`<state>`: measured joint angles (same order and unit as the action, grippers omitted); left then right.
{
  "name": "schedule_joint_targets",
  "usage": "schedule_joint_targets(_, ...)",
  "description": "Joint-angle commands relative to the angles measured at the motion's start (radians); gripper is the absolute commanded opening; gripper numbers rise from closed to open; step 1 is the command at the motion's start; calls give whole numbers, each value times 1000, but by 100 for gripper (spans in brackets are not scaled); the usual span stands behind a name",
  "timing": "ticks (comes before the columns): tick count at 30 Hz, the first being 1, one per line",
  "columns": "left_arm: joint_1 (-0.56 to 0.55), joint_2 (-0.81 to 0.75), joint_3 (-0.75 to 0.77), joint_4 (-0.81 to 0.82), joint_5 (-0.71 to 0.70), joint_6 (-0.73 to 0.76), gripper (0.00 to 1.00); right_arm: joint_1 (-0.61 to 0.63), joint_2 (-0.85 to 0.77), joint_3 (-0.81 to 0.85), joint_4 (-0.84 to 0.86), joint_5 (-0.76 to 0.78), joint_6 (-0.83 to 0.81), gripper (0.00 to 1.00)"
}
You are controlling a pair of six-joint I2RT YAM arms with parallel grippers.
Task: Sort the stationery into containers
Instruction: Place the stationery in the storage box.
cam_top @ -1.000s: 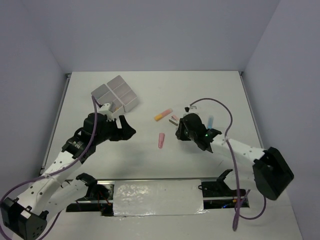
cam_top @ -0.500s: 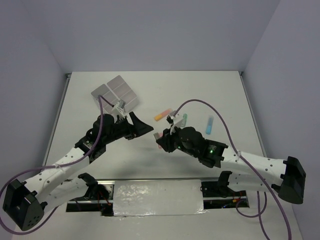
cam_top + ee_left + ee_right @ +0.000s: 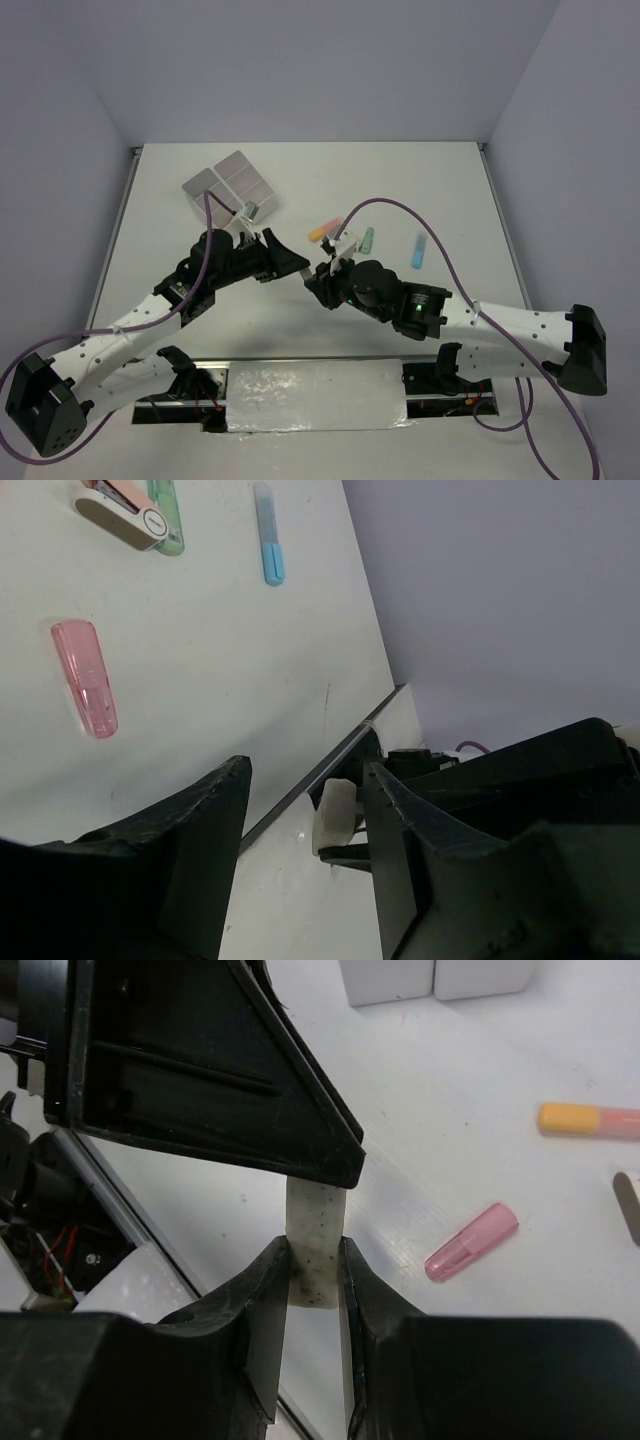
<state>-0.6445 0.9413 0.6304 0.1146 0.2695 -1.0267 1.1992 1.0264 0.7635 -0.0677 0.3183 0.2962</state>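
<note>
Eraser (image 3: 315, 1235), off-white with dark specks, is held roughly level above the table (image 3: 450, 190), pinched on both sides by the right gripper (image 3: 315, 1260). The left gripper (image 3: 305, 780) faces it with its jaws spread wide. In the left wrist view the eraser lies in the gap between them. In the right wrist view one black left finger (image 3: 200, 1060) covers the eraser's far end; whether they touch cannot be told.

From above, the two grippers meet tip to tip in the middle of the table. The white four-compartment container (image 3: 232, 185) sits well apart at the far left.

A pink marker (image 3: 470, 1242) lies flat just beside the held eraser. An orange marker (image 3: 322, 230), a green marker (image 3: 367, 240) and a light blue marker (image 3: 419, 250) lie farther back on the table. Any print on the markers is too small to read.
</note>
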Motion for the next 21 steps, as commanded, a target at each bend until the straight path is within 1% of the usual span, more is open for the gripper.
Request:
schedule_joint_targets(1, -4, -13, 20, 37, 42, 5, 60, 8, 15, 62, -9, 48, -34, 18)
schedule_joint_targets(2, -4, -18, 17, 40, 48, 5, 60, 10, 20, 65, -14, 50, -41, 18)
schedule_joint_targets(3, -4, -21, 12, 49, 60, 2, 55, 7, 26, 69, -23, 54, -45, 18)
schedule_joint_targets(5, -6, -27, 14, 45, 63, 5, 49, 8, 29, 76, -29, 59, -54, 18)
schedule_joint_targets(10, -6, -21, 31, 36, 94, 19, 48, 8, 14, 79, -18, 19, -74, 19)
schedule_joint_targets(11, -7, -19, 34, 36, 97, 20, 43, 10, 15, 79, -18, 18, -80, 19)
schedule_joint_targets(14, -10, -13, 41, 34, 112, 25, 37, 10, 17, 82, -21, 18, -89, 19)
schedule_joint_targets(18, -15, 2, 46, 37, 135, 27, 36, 8, 14, 76, -14, 16, -104, 19)
schedule_joint_targets(19, -15, 4, 45, 42, 137, 25, 33, 5, 14, 71, -11, 13, -111, 18)
schedule_joint_targets(20, -17, 7, 45, 48, 142, 24, 24, 8, 11, 69, -6, 13, -114, 19)
schedule_joint_targets(21, -17, 7, 45, 49, 143, 24, 19, 8, 11, 65, -3, 15, -115, 19)
